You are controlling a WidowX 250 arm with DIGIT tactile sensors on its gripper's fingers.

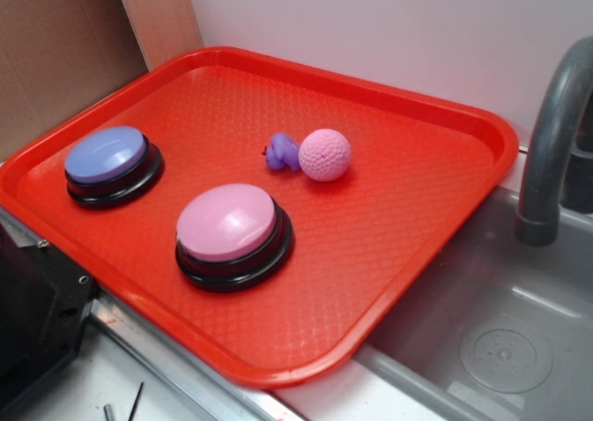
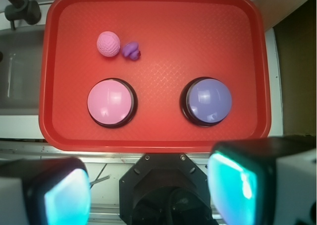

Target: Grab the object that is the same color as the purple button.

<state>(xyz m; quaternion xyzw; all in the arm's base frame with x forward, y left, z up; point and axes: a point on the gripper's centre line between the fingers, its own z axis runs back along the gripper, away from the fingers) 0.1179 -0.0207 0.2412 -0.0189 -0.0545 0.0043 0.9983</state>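
Four items sitting on tray, gripper hanging open above near edge

Four things are resting on the red tray (image 1: 408, 254): the purple button (image 1: 107, 158), a pink button (image 1: 229, 226), a pink ball (image 1: 325, 154) and the purple toy (image 1: 283, 152). In the exterior view the purple toy is lying toward the tray's back half, touching or just beside the pink ball on the ball's left. The lavender-topped button is sitting near the tray's left edge, well apart from the toy; the pink-topped one is sitting nearer the front, between them. The tray is overhanging a grey sink (image 1: 500, 347) with a faucet (image 1: 551, 152) at the right.

In the wrist view the gripper (image 2: 153, 190) is showing at the bottom of frame, fingers spread wide and holding nothing, sitting over the counter edge below the tray. Its two pads (image 2: 233, 185) are glowing teal. From here the toy is showing upper left, just right of the ball, beyond the pink button. Nothing is touching it except possibly the ball.
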